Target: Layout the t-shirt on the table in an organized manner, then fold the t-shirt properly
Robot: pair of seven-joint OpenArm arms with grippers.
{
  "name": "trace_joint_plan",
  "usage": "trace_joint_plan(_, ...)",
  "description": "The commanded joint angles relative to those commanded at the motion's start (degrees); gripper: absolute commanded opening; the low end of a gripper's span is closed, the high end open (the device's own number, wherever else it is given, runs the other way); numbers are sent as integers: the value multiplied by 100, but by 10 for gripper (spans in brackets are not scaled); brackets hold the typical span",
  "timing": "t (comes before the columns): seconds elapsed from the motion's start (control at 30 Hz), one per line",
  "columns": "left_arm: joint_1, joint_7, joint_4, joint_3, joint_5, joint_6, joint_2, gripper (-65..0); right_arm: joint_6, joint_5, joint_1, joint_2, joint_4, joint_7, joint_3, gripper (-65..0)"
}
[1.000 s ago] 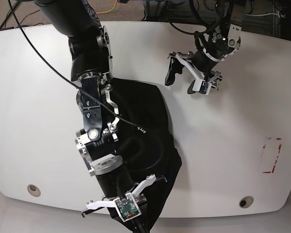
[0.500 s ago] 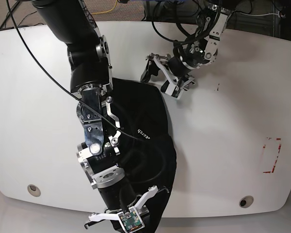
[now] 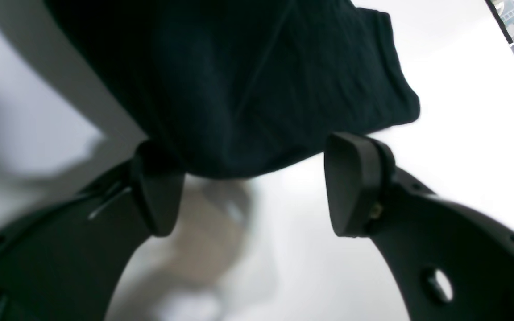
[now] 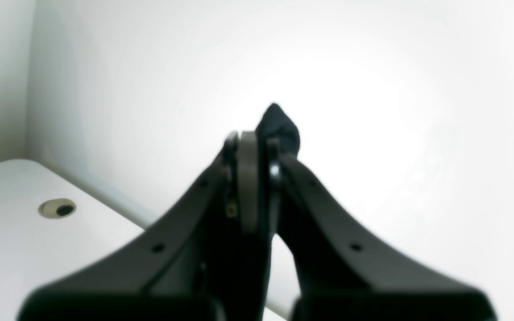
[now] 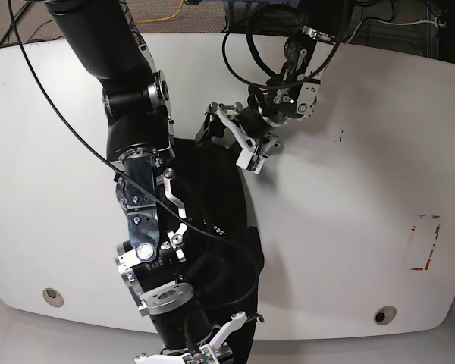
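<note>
Bright light from above, with white glare across the table [image 5: 349, 189]. Washed out to plain white in the right wrist view, with the close fingers [image 4: 248, 187] soft and fuzzy. Blurred and smeared in the left wrist view, with grey shadows under the dark t-shirt [image 3: 239, 80]. Sharp in the base view.
</note>
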Motion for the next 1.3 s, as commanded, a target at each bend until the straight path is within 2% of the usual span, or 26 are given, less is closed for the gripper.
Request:
trace_joint_plan(0.13,-132,0,-255,-26,0,0,44,-550,0,-9,18,0,9,-18,0,-650)
trace_joint_plan(0.2,-176,0,-325,-26,-9,0,53,-589,0,-9,18,0,18,-18,0,-650)
trace_joint_plan(0.37,-167,0,-273,-26,-18,0,53,-529,0,-9,-18,-9,44,-18,0,-650)
trace_joint_plan(0.6,123,-132,264,-255,-18,0,26,-287,0,-9,-26,-9,44,-18,9,-650)
trace_joint_plan(0.73,290,-229,554,-475,-9,0,18,-210,0,-9,-26,-18,44,-18,9,-650)
trace_joint_plan(0.93,237,-237,334,-677,0,9,26,-201,0,-9,-97,-18,44,-18,9,-650)
trace_joint_plan(1.1,-255,-237,-149,-677,-9,9,62,-201,-9,-9,-105,-26,44,-18,9,-650)
trace_joint_plan(1.3,-800,-316,-976,-686,-9,9,359,-203,-9,-9,-53,-26,35,-18,9,-650)
